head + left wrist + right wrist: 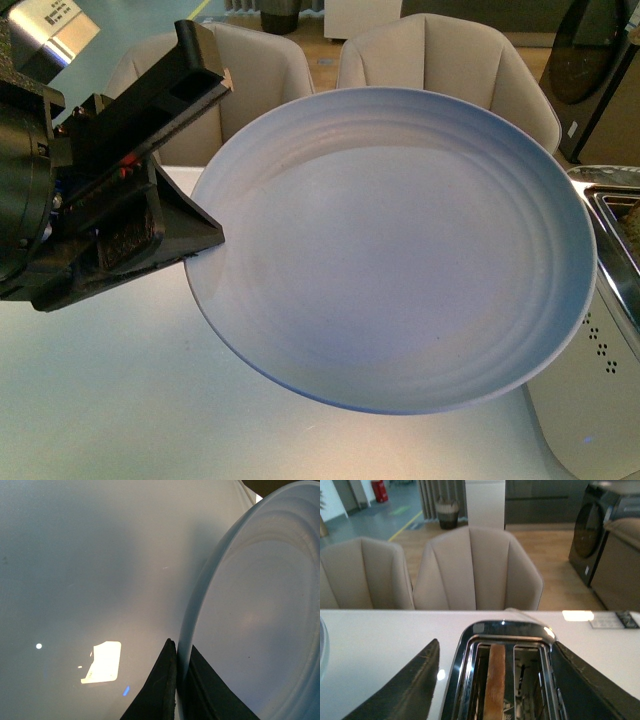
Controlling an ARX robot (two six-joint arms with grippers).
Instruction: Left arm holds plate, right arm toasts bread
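You're over the white table [100, 400]. The plate [400, 250] is held tilted above it, rim pinched tight in the left gripper [178, 652]. The toaster [502, 630] sits on your right, with the right gripper [495, 644] spread wide, straddling it. The bread [495, 685] stands on edge in one slot.

A staged kitchen-dining set in a larger hall: a chrome toaster [504, 642] on a white desk [380, 640], beige padded chairs [477, 570] along its far edge, a dark front-loading washer [592, 530], then grey flooring with a yellow line [406, 524].
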